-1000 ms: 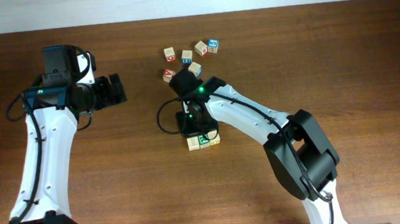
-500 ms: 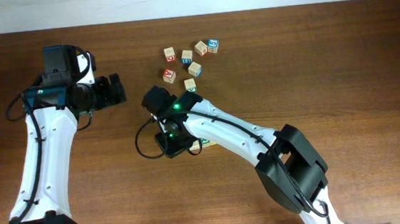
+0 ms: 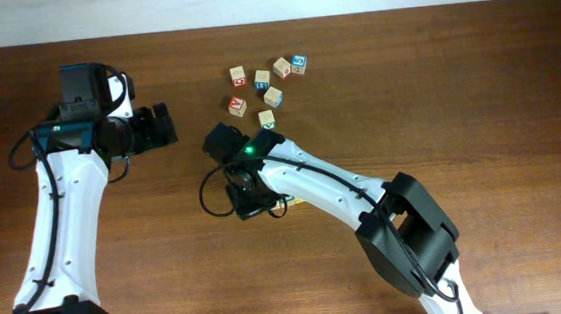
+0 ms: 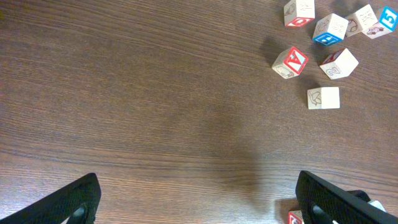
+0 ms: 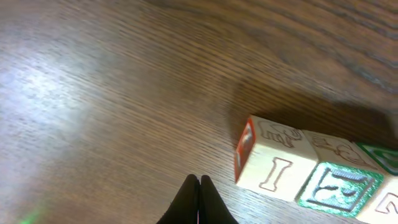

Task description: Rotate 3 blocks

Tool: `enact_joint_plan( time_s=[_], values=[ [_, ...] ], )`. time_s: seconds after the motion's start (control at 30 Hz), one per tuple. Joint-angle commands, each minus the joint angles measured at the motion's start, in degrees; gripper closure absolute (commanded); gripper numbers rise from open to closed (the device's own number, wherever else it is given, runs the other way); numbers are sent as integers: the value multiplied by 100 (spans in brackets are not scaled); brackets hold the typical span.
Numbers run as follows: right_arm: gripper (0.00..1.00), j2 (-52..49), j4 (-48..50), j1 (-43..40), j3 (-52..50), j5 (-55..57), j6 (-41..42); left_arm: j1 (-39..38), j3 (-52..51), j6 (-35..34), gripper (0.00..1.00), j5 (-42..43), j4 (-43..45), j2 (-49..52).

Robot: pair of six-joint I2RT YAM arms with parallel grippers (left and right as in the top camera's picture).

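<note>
Three blocks lie in a row in the right wrist view. The left block (image 5: 273, 167) is pale with an outlined I and a red side face. The middle block (image 5: 339, 190) has a green-bordered face, and the third block (image 5: 387, 204) is cut off by the frame edge. My right gripper (image 5: 199, 186) is shut and empty, just left of the row and apart from it. From overhead, the right gripper (image 3: 249, 200) hides most of the row (image 3: 290, 200). My left gripper (image 4: 199, 202) hangs open over bare wood, far from the blocks.
Several loose alphabet cubes with red and blue marks (image 3: 239, 76) (image 3: 298, 63) lie scattered at the back of the table. A pale cube (image 3: 267, 119) sits closest to the right arm. The left wrist view shows the same cluster (image 4: 290, 62) at its top right.
The right gripper has swung left, from over the row to just beside its left end, and its fingers have closed fully. The left arm has not moved.
</note>
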State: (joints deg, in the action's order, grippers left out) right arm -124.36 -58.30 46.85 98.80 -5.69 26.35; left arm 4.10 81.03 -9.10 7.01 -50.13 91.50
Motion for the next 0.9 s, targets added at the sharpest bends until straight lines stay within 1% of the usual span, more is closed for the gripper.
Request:
enact_joint_plan(
  time_s=[0.0, 0.23, 0.4, 0.6, 0.67, 0.73, 0.8, 0.83, 0.87],
  values=[
    [96, -168, -20, -92, -39, 195, 254, -7, 76, -70, 1, -42, -9, 55],
    [96, -205, -26, -160, -39, 201, 341, -7, 76, -70, 1, -42, -9, 55],
    [96, -205, -52, -175, -39, 363, 568, -7, 76, -70, 1, -42, -9, 55],
    [96, -205, -44, -223, -39, 315, 568, -7, 76, -70, 1, -42, -9, 55],
    [96, -201, -15, -245, -2, 96, 444, -7, 76, -70, 1, -42, -7, 55],
    [96, -140, -149, -302, 313, -210, 153, -7, 76, -70, 1, -42, 15, 55],
    [96, -7, -323, -365, 608, -273, 81, -7, 76, -70, 1, -39, 39, 55],
    [96, 122, -490, -439, 874, -339, -31, -7, 76, -70, 1, -42, 42, 55],
    [95, 282, -876, -599, 1362, -345, -199, -7, 76, -72, 1, -33, 42, 55]
  ],
)
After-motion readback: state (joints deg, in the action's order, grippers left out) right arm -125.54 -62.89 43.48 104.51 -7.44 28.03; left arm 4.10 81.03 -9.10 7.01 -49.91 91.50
